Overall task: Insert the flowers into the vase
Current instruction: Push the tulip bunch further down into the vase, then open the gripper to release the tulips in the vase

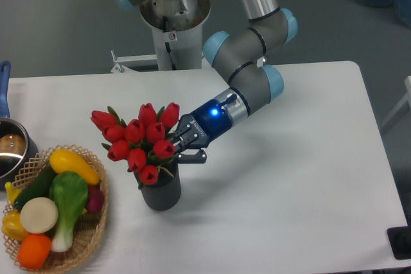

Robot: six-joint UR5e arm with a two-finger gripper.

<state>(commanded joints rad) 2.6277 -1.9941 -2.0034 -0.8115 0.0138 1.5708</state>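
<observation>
The premises were a robotics laboratory or test cell, not a home. My arm (247,75) stood on a metal pedestal (174,24) behind a plain white table (302,178) over grey flooring. Props were staged: a wicker basket (90,235) of toy vegetables (61,200) and a metal pot (9,149).

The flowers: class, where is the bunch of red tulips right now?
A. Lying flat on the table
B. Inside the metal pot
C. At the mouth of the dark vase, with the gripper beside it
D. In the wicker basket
C: the flowers sit over the vase, with the gripper at their side.
</observation>
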